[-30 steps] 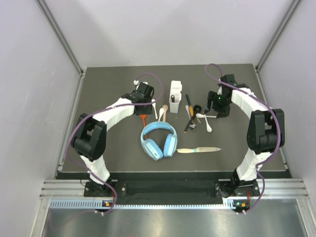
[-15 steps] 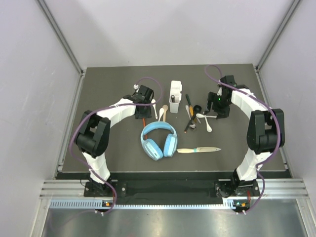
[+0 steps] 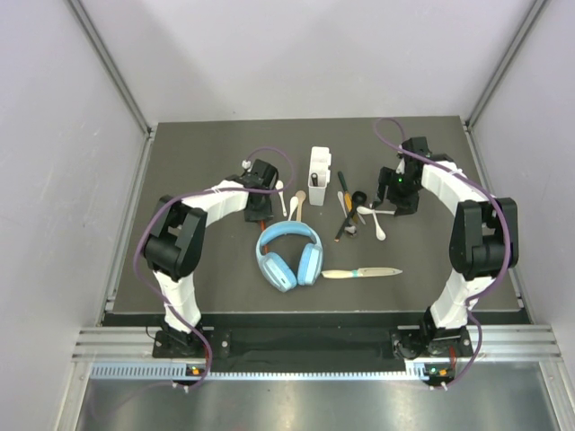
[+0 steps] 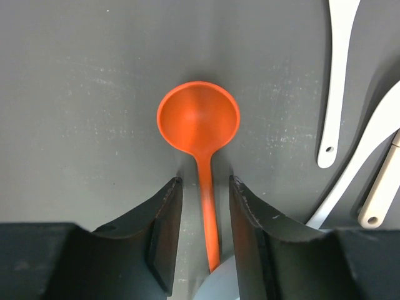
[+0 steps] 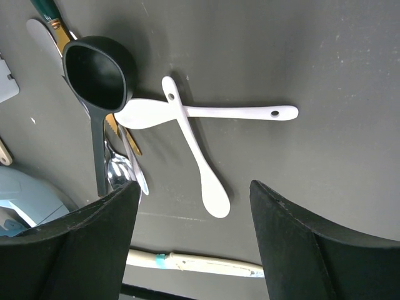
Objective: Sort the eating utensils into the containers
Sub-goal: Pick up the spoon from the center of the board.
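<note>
one pick in hand: left gripper [image 4: 203, 186], jaws apart, straddles the handle of the orange spoon [image 4: 198, 119] lying left of the white caddy [image 3: 321, 176]; next it probably needs to close, lift and carry.

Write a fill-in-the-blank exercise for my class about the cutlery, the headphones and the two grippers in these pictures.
1. The left gripper has a finger on either side of the orange spoon's ___.
2. Below the right gripper lie ___ crossed white spoons.
3. The headphones are light ___.
4. The scoop beside the white spoons is ___.

Missing words: handle; two; blue; black.
</note>
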You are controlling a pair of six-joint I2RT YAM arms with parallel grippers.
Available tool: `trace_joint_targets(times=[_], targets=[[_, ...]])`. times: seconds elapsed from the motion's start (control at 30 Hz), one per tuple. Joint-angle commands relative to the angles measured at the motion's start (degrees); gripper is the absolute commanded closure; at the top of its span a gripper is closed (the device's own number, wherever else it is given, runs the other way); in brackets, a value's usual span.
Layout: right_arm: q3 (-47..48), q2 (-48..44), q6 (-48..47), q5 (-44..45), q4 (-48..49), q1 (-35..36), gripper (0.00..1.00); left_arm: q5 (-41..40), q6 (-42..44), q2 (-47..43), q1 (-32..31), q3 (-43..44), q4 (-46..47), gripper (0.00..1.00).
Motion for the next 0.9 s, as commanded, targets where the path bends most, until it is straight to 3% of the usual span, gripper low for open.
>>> trace_joint_targets(times=[0.0,0.13,0.23,0.27,0.33,0.6,0.87], targets=[[1.22,-0.79,-0.43,-0.33,0.55,-0.82,0.28,0.22,0.97,1.55,0.40,0.22,-0.07,0.60],[1.40,-0.44,-0.26,-0.59,0.55,-0.82,0.28,0.39,1.85,2.96,0.40,0.92,0.01,0.66],[1.57,-0.26,-0.17,-0.77,0.55,-0.82,0.28,0.57,2.64,4.27,0.40,1.97,-0.60,0.79],[1.66,-0.26,-0.17,-0.77,0.55,-0.82,0.28,0.83,2.82,4.63,0.40,2.06,-0.69,0.92],[1.93,0.00,-0.17,-0.77,0.38,-0.82,0.28,1.09,3.17,4.80,0.40,2.15,-0.69,1.00],[2.89,0.62,0.10,-1.12,0.03,-0.82,0.29,2.33,4.84,3.23,0.40,3.12,-1.13,1.00],[3.95,1.59,0.36,-1.39,-0.06,-0.82,0.29,1.01,6.86,-1.52,1.89,10.58,-2.80,1.00]])
